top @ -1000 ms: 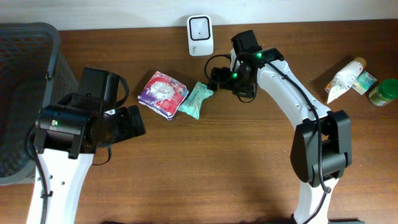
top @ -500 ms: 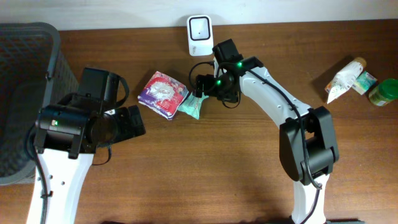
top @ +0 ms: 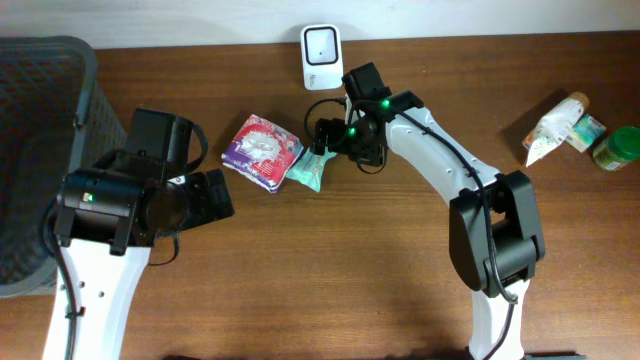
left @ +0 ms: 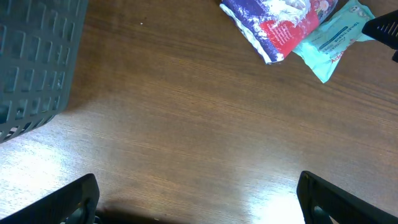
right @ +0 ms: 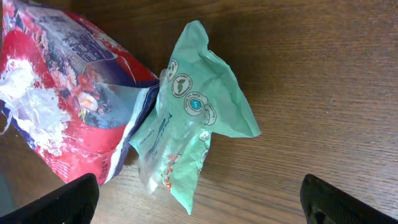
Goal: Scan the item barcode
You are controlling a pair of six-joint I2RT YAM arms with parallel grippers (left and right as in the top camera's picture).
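A teal snack packet (top: 312, 165) (right: 199, 124) lies on the wooden table, its left edge against a purple-and-red packet (top: 262, 150) (right: 56, 93). My right gripper (top: 320, 138) (right: 208, 208) hovers over the teal packet's right end, open, its fingers straddling the packet without holding it. A white scanner (top: 322, 43) stands at the back edge, just behind that gripper. My left gripper (top: 222, 195) (left: 202, 208) is open over bare wood, left of and nearer than both packets (left: 283, 25). I cannot make out a barcode in any view.
A dark grey basket (top: 40, 150) (left: 37, 56) fills the far left. At the far right lie a white tube (top: 553, 125), a small box (top: 588, 132) and a green jar (top: 618, 148).
My right arm swung left from beside the scanner to over the teal packet and is still moving. The left arm and both packets have not moved.
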